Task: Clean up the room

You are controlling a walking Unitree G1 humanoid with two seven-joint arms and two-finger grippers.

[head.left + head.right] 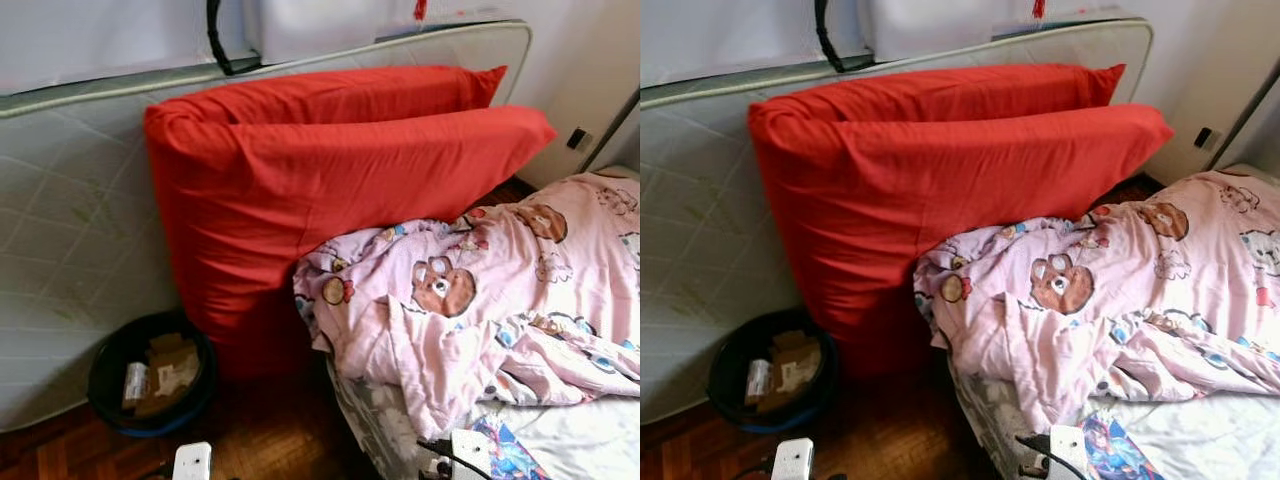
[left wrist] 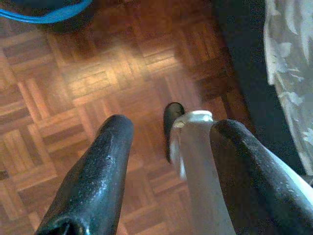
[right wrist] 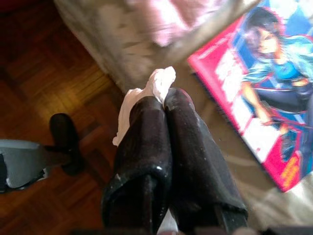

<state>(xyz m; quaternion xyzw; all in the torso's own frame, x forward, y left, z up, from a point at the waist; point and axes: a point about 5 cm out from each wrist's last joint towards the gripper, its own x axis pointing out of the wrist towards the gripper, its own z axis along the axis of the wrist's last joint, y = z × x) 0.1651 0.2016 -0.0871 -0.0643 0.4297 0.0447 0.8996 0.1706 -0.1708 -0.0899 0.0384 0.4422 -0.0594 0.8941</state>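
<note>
- Head view: black bin (image 1: 150,375) with cardboard on floor beside red pillows (image 1: 330,190); pink blanket (image 1: 500,290) on bed.
- Left wrist: left gripper (image 2: 171,142) fingers apart, empty, above parquet floor (image 2: 98,83).
- Right wrist: right gripper (image 3: 164,105) fingers together, pinching white tissue (image 3: 159,85) sticking out past fingertips, near comic book (image 3: 264,88).

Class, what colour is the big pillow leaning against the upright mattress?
Red. The pillow is plain red all over, seen best in the left eye view.
</note>
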